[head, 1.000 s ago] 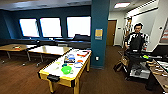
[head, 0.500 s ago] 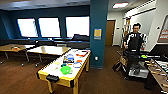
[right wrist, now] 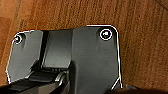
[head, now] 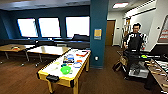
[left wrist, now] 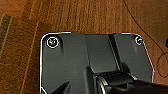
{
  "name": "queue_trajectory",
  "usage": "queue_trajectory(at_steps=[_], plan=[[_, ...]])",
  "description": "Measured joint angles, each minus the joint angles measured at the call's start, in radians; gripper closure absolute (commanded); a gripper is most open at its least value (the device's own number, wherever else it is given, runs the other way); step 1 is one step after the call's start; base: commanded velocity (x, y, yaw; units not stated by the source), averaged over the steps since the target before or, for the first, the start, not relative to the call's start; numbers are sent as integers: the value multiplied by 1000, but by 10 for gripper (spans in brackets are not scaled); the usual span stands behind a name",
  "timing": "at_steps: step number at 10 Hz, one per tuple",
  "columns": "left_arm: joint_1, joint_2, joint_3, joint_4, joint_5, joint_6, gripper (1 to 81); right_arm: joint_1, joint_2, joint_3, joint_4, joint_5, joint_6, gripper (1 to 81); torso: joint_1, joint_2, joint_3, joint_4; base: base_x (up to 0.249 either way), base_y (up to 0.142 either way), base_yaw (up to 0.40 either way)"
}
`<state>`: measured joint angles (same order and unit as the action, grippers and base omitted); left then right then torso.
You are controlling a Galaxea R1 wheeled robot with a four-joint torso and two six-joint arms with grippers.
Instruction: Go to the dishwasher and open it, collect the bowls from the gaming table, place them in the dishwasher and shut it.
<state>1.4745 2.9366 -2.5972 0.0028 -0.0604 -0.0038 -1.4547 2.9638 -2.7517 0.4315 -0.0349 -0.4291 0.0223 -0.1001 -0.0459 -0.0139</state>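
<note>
Head view: the gaming table, white top with yellow edge, is seen ahead and slightly left, near the teal pillar. The bowls are still on it: the large green bowl sits toward the near end, with smaller ones, among them a white bowl and an orange bowl, further along the top. Exact count can't be made out. A person with a control rig is standing at right, well apart from the table. Wood-topped tables are seen behind, under the windows.

Left wrist view: the robot's own dark plate is seen over brown floor. Nothing is seen to be carried. Fingers can't be made out, so whether the left pincer is released or clenched cannot be told.

Right wrist view: same picture, dark plate over brown floor. Nothing is seen to be held; the right pincer's state cannot be told either.

Progress, as judged: bowl collection is not yet started, since the bowls lie on the table and no bowl is seen at either arm. Whether the dishwasher is already opened can't be confirmed from these pictures. Left to do: bowls to be picked up, loaded, door to be closed.
</note>
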Motion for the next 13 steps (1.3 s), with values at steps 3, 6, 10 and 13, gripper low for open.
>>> queue_trajectory(at_steps=[3,6,10,13], plan=[[0,0,0,0,0,0,10,0,0,0,0,0,0,10,0,0,0,0,0,99,0],[-2,11,8,0,-2,0,10,-1,-8,-6,0,0,0,10,0,0,0,0,0,103,0],[2,5,1,0,-1,0,10,0,-1,-1,0,-1,0,10,-1,0,0,0,0,106,0],[2,3,1,0,-1,0,10,0,0,-1,0,0,0,10,-1,0,0,0,0,111,0]])
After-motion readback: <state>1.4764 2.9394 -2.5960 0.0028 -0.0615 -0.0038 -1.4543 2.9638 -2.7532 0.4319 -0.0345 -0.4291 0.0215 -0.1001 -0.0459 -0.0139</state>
